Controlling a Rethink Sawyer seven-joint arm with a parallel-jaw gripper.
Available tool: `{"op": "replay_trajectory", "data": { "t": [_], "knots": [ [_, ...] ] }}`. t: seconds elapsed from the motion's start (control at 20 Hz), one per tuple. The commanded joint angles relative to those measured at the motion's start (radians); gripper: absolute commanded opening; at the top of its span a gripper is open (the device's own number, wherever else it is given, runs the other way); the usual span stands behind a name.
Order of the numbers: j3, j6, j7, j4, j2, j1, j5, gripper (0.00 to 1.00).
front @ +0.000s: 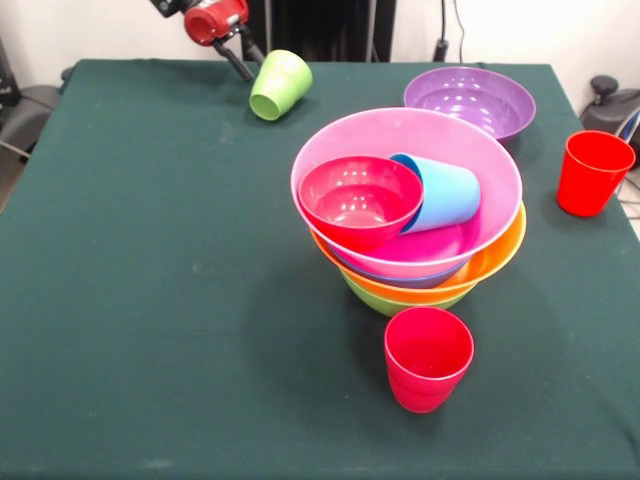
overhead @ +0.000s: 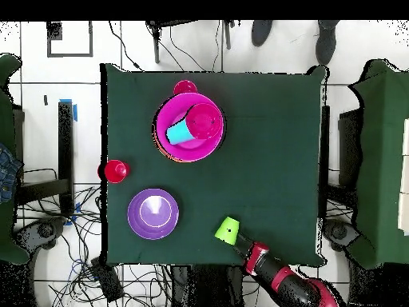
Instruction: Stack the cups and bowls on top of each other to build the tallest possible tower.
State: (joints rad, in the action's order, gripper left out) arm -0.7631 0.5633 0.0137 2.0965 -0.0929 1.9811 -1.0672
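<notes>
The tower is a pile of nested bowls with a wide pink bowl [front: 480, 150] [overhead: 169, 150] on top, over a blue rim [front: 400, 280], an orange bowl [front: 500, 255] and a lime green bowl [front: 400, 300]. Inside the pink bowl sit a small red bowl [front: 360, 200] [overhead: 205, 121] and a sky blue cup [front: 445, 195] [overhead: 180, 132] lying on its side. At the table's far edge my gripper [front: 250, 72] [overhead: 238, 241] is shut on a tilted lime green cup [front: 280, 85] [overhead: 228, 230].
A purple bowl [front: 470, 100] [overhead: 153, 213] stands alone behind the tower. One red cup [front: 428, 358] [overhead: 185, 86] stands upright just in front of the tower. Another red cup [front: 592, 172] [overhead: 114, 170] stands near the table's right edge.
</notes>
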Motion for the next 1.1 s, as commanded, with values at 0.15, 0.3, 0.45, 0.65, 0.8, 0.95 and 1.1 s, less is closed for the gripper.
{"op": "replay_trajectory", "data": {
  "t": [0.15, 0.3, 0.45, 0.65, 0.8, 0.95, 1.1],
  "knots": [
    [0.044, 0.055, -0.152, -0.154, -0.013, -0.083, -0.026, 1.00],
    [0.046, 0.058, -0.145, -0.148, -0.007, -0.086, -0.024, 1.00],
    [0.050, 0.055, -0.125, -0.146, -0.002, -0.090, -0.022, 1.00],
    [0.055, 0.040, -0.104, -0.151, -0.006, -0.092, -0.024, 1.00],
    [0.061, 0.023, -0.057, -0.146, -0.010, -0.093, -0.014, 1.00],
    [0.061, 0.002, -0.022, -0.130, -0.017, -0.089, -0.007, 1.00],
    [0.062, -0.013, -0.007, -0.124, -0.031, -0.084, -0.004, 1.00]
  ]
}}
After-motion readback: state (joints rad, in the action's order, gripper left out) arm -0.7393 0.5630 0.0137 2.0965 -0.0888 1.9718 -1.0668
